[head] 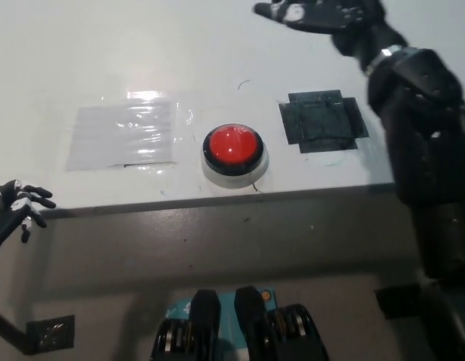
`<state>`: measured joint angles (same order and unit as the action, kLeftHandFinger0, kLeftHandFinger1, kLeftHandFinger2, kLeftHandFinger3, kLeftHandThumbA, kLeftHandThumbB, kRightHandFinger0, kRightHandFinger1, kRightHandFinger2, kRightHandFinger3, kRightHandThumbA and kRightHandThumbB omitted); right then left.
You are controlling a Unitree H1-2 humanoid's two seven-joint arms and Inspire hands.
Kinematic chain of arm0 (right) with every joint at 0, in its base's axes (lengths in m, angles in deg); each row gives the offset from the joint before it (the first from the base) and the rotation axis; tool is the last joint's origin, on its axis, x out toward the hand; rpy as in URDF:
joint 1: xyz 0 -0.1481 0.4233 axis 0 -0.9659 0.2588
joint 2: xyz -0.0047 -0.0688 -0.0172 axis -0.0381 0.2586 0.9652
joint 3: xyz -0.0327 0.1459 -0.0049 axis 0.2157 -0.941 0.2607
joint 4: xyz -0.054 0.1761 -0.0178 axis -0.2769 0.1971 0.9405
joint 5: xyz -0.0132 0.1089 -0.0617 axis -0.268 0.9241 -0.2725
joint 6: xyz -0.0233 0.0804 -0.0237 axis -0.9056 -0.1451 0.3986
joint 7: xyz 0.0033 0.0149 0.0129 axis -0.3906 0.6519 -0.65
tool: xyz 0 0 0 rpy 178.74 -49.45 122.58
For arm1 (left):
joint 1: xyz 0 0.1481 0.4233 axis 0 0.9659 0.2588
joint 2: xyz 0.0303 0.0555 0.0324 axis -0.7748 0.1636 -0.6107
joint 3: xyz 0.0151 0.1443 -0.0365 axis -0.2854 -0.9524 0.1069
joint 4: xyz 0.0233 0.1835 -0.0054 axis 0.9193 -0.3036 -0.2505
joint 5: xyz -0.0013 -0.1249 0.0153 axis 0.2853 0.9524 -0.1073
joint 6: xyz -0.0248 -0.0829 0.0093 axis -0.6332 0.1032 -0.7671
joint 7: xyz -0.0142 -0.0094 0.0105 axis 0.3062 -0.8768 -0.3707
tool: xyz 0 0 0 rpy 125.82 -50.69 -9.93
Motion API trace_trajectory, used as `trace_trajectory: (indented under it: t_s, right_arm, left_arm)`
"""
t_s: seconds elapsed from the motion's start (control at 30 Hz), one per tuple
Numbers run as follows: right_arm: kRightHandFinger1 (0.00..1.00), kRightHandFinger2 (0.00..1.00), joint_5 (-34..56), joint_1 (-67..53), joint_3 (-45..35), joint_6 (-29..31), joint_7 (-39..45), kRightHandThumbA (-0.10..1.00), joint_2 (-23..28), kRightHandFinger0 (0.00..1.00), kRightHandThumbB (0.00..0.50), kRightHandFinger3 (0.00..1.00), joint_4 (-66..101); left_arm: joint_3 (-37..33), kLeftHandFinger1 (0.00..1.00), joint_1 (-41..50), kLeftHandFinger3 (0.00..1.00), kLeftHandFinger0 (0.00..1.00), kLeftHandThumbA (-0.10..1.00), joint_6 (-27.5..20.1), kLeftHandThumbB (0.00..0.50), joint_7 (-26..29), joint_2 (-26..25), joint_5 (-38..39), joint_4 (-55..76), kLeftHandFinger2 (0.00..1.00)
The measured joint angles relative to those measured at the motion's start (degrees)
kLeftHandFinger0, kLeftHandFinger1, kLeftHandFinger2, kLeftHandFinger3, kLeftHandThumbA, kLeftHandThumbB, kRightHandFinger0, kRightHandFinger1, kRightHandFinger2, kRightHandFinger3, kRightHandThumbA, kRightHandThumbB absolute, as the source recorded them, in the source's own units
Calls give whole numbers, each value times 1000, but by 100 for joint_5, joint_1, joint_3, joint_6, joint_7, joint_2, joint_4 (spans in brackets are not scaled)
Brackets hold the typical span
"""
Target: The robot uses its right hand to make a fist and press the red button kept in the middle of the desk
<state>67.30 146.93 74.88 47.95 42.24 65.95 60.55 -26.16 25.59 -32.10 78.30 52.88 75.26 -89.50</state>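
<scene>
The red button (232,145) is round, with a black ring on a white base, and sits near the front edge of the white desk (217,53). My black right hand (323,15) is at the top of the head view, above the desk behind and to the right of the button, open with its fingers stretched toward the left. Its black arm (424,135) runs down the right side. My left hand (14,207) rests at the lower left, below the desk's front edge, fingers apart and holding nothing.
A patch of clear tape (121,134) lies left of the button. A black tape cross (323,120) lies right of it, just left of my right arm. The desk's front edge (217,197) runs just below the button. Black floor brackets (48,333) show underneath.
</scene>
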Motion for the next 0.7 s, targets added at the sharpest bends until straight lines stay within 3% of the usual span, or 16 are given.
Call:
trace_trajectory:
  t_s: [0.1, 0.23, 0.27, 0.3, 0.43, 0.5, 0.57, 0.7]
  right_arm:
    - [0, 20, -25, 126, 16, 112, 2, 1000, -156, 0, 493, 10, -232]
    - [48, 210, -120, 206, 117, 265, 23, 1000, -338, 0, 488, 123, -512]
    - [26, 218, -130, 207, 133, 286, 28, 1000, -385, 0, 493, 128, -572]
    - [0, 162, -141, 208, 145, 311, 31, 1000, -433, 0, 500, 81, -647]
    - [0, 100, -218, 207, 199, 447, 28, 1000, -564, 0, 490, 57, -920]
    - [0, 158, -242, 205, 206, 518, 26, 1000, -623, 0, 493, 144, -1037]
    - [0, 199, -254, 193, 208, 582, 27, 1000, -678, 0, 460, 205, -1097]
    - [0, 222, -277, 158, 209, 791, 40, 1000, -789, 0, 453, 219, -1262]
  left_arm:
    - [-39, 301, -24, 571, 160, 539, 4, 0, 0, 0, -2, 0, 435]
    - [-85, 298, -45, 582, 146, 552, 9, 0, 0, -1, -11, 0, 436]
    - [-97, 299, -56, 586, 156, 560, 13, 0, 0, -1, -14, 2, 435]
    - [-104, 296, -63, 583, 153, 559, 16, 0, -1, -1, -19, 2, 427]
    - [-118, 293, -101, 572, 133, 547, 17, 0, -2, -1, -21, -2, 425]
    - [-125, 297, -134, 578, 137, 551, 15, 0, -2, -1, -25, -21, 431]
    - [-134, 298, -163, 581, 147, 546, 15, 0, -3, -1, -27, -21, 427]
    - [-140, 298, -193, 570, 139, 529, 15, 0, -3, -1, -27, -22, 424]
